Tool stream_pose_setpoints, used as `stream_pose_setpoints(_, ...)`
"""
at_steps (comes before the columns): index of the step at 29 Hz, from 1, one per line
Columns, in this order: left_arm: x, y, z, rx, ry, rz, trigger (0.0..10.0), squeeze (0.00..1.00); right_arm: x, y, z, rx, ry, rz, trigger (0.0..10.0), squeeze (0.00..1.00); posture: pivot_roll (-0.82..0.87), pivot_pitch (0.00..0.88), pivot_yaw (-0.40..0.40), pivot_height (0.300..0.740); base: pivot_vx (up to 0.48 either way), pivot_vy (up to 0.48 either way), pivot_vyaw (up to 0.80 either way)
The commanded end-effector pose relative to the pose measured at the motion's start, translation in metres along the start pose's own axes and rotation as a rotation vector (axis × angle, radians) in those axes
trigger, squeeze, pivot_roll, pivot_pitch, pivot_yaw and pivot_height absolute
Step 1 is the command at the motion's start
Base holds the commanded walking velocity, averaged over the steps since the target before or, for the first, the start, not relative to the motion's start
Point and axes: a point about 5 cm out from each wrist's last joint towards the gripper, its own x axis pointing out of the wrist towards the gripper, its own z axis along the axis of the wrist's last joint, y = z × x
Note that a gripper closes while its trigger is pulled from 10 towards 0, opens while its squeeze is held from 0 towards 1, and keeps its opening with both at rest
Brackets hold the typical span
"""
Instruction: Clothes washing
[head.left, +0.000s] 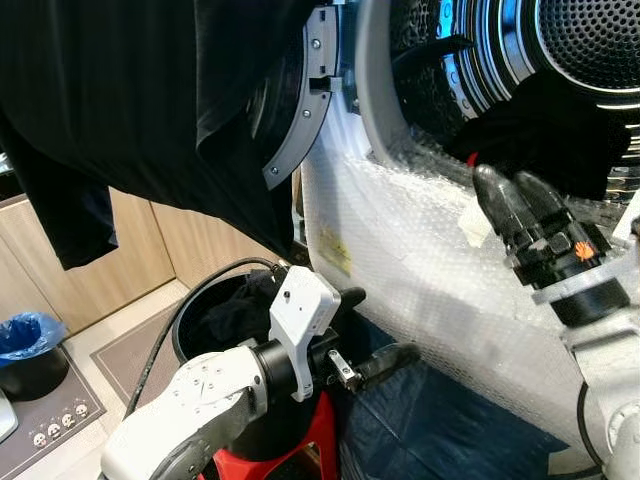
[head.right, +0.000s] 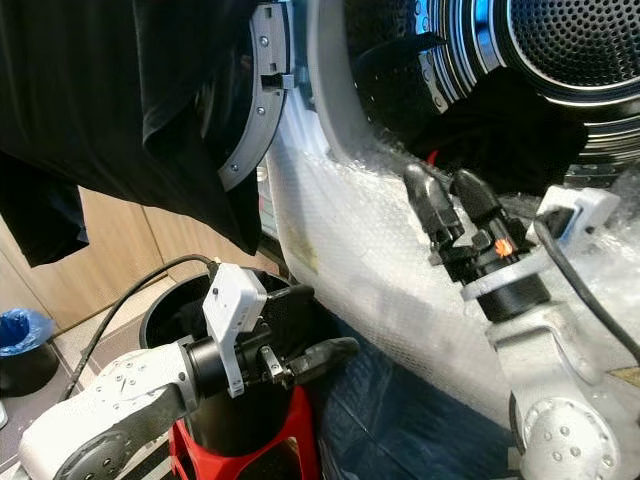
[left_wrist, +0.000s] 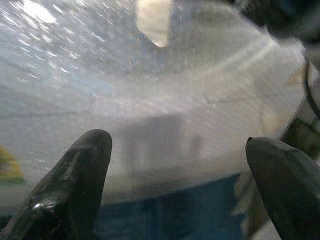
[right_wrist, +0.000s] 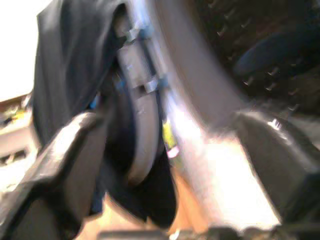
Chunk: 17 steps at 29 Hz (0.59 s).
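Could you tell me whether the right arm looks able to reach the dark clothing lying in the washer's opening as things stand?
Probably yes: the right gripper is raised at the drum's rim, open, right beside the dark clothing, with nothing between them.

One washer (head.left: 400, 230) stood wrapped in bubble wrap, with one open door (head.left: 295, 120) — and one black garment (head.left: 130, 110) draped over it. Two hands showed: left hand (head.left: 375, 335), right hand (head.right: 440, 195). One black basket (head.left: 215, 300), one red stool (head.left: 310, 440), one blue-lined bin (head.left: 28, 345).
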Motion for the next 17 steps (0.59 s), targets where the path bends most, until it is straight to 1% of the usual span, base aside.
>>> stream_pose_setpoints(1, -0.002, 0.003, -0.003, 0.046, 0.013, 0.042, 10.0, 0.0, -0.008, 0.008, -0.013, 0.01, 0.067, 0.127, 10.0, 0.0, -0.04, 0.0, -0.001, 0.74, 0.0, 0.0, 0.0)
stream_pose_setpoints(2, -0.005, 0.003, -0.008, 0.093, 0.032, 0.053, 10.0, 0.0, -0.018, 0.008, -0.022, 0.027, 0.113, 0.181, 10.0, 0.0, -0.04, 0.0, -0.001, 0.74, 0.0, 0.0, 0.0)
stream_pose_setpoints(3, -0.005, 0.003, -0.009, 0.112, 0.035, 0.056, 10.0, 0.0, -0.022, 0.008, -0.024, 0.041, 0.117, 0.203, 10.0, 0.0, -0.04, 0.0, -0.001, 0.74, 0.0, 0.0, 0.0)
stream_pose_setpoints(4, -0.006, 0.003, -0.01, 0.117, 0.037, 0.056, 10.0, 0.0, -0.024, 0.008, -0.026, 0.052, 0.133, 0.211, 10.0, 0.0, -0.04, 0.0, -0.002, 0.74, 0.0, 0.0, 0.0)
stream_pose_setpoints(6, -0.008, 0.004, -0.012, 0.127, 0.05, 0.065, 10.0, 0.0, -0.032, 0.008, -0.035, 0.047, 0.209, 0.253, 10.0, 0.0, -0.04, 0.0, -0.002, 0.74, 0.0, 0.0, 0.0)
stream_pose_setpoints(7, -0.008, 0.004, -0.012, 0.127, 0.05, 0.065, 10.0, 0.0, -0.032, 0.008, -0.035, 0.047, 0.209, 0.253, 10.0, 0.0, -0.04, 0.0, -0.002, 0.74, 0.0, 0.0, 0.0)
stream_pose_setpoints(8, -0.009, 0.004, -0.014, 0.132, 0.058, 0.067, 10.0, 0.0, -0.037, 0.008, -0.04, 0.05, 0.247, 0.27, 10.0, 0.0, -0.04, 0.0, -0.001, 0.74, 0.0, 0.0, 0.0)
stream_pose_setpoints(12, -0.011, 0.002, -0.023, 0.138, 0.077, 0.074, 10.0, 0.0, -0.047, -0.002, -0.055, 0.067, 0.315, 0.274, 10.0, 0.0, -0.03, 0.0, -0.003, 0.74, 0.0, 0.0, 0.0)
stream_pose_setpoints(15, -0.014, 0.002, -0.029, 0.104, 0.091, 0.086, 10.0, 0.0, -0.053, -0.007, -0.064, 0.056, 0.359, 0.265, 10.0, 0.0, -0.03, 0.0, -0.004, 0.74, 0.0, 0.0, 0.0)
stream_pose_setpoints(17, -0.016, 0.003, -0.032, 0.104, 0.102, 0.103, 10.0, 0.0, -0.055, -0.01, -0.069, 0.058, 0.38, 0.257, 10.0, 0.0, -0.02, 0.0, -0.003, 0.74, 0.0, 0.0, 0.0)
